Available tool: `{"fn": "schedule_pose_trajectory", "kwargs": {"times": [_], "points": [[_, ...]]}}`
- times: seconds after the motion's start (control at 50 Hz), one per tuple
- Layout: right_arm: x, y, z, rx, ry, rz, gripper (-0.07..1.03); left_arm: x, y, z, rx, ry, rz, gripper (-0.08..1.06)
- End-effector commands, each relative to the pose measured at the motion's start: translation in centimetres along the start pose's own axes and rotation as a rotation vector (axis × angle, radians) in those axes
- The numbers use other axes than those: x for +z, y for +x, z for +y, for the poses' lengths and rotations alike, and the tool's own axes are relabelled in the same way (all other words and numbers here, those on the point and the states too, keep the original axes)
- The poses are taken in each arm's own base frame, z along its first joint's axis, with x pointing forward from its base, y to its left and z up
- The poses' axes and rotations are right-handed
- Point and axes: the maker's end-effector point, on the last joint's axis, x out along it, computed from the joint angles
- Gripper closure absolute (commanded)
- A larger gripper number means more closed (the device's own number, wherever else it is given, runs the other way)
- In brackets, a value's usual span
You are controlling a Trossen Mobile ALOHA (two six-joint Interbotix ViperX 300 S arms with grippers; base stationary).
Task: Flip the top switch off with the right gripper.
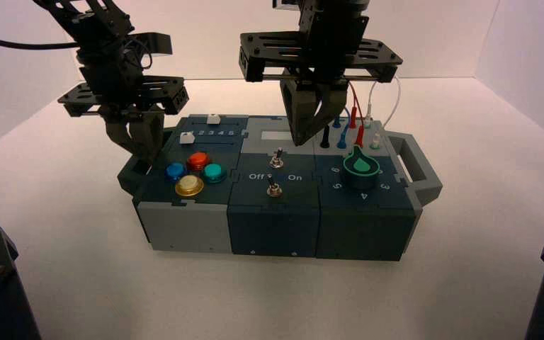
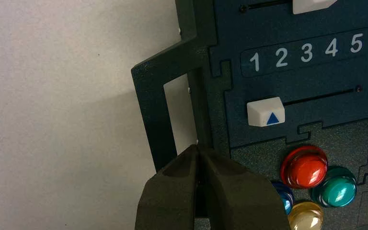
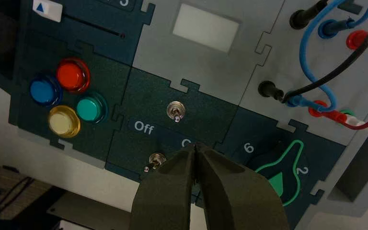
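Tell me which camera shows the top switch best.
The right wrist view: the top switch shows largest there, collar and lever both uncovered, near the "Off" lettering. The high view shows it whole but smaller; the left wrist view misses it entirely.

The small silver top switch (image 3: 176, 110) sits on dark panel (image 3: 146, 96), closed right hand (image 1: 298, 143) hovering nearby.

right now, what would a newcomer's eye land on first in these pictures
Probably the large black right end effector, shut and hanging above the middle of the box, near the silver metal top toggle switch. Next, the cluster of round red, blue, green and yellow push buttons on the box's left, then the black dial with a green-outlined pointer on its right.
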Motion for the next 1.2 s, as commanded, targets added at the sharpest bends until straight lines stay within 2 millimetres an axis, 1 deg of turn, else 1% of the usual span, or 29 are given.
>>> {"fn": "schedule_pose_trajectory", "kwargs": {"times": [0.02, 0.38, 0.56, 0.8, 1.2], "points": [[1.0, -0.8, 0.9, 0.026, 0.006, -0.038, 0.99, 0.3, 0.4, 0.4, 0.014, 0.022, -0.012, 1.01], [1.4, 0.6, 1.5, 0.04, 0.025, -0.045, 0.99, 0.1, 0.6, 0.5, 0.017, 0.024, -0.006, 1.01], [1.3, 1.5, 1.1, 0.013, 0.018, -0.029, 0.99, -0.1, 0.6, 0.5, 0.017, 0.025, -0.011, 1.01], [1.5, 1.4, 0.6, -0.017, 0.027, -0.041, 0.99, -0.2, 0.6, 0.5, 0.017, 0.027, -0.011, 1.01], [1.8, 1.5, 1.5, -0.006, 0.029, -0.045, 0.99, -0.2, 0.5, 0.5, 0.017, 0.027, -0.012, 1.01]]}}
